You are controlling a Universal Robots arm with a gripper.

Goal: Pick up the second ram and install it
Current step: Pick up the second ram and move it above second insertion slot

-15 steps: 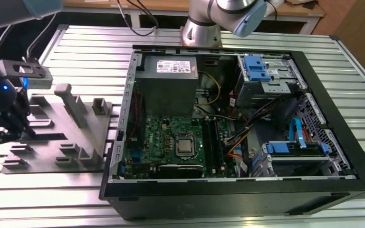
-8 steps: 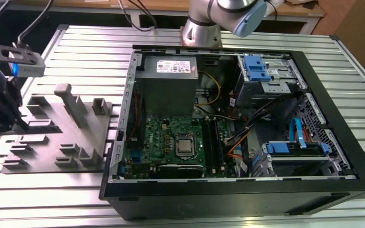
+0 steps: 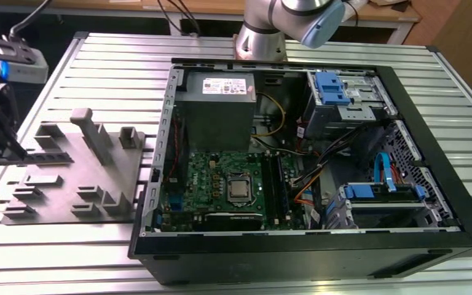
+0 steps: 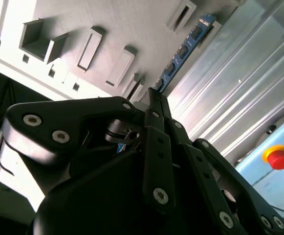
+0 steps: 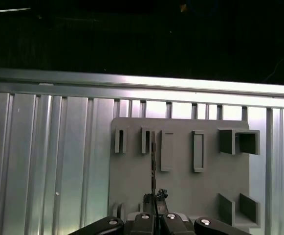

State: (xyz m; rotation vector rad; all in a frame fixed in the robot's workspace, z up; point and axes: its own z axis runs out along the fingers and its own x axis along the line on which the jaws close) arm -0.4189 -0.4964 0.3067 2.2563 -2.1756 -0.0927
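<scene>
A white label sits on the power supply inside the open computer case, its print too small to make out; the case lies on its side on a ribbed metal surface, filling the middle and reaching toward the surface's edge at the exterior view's right, with the green motherboard facing up and blue drive latches near the case's far corner; the arm rises at the surface's far edge, behind the case, and past that edge stands a wooden desk; a grey holder plate with raised pockets and slots lies beside the case, near the surface's edge at the exterior view's left; the pincer is above that plate, clenched on the second ram, a blue-green stick with black chips that juts out past the fingertips; in the first wrist view the stick is seen edge-on as a thin dark line over the plate, between two of its slots; whether it touches the plate I cannot tell; a red button on a pale blue housing shows beside the ribbed surface in the second wrist view; past the surface's edge the first wrist view shows darkness.
</scene>
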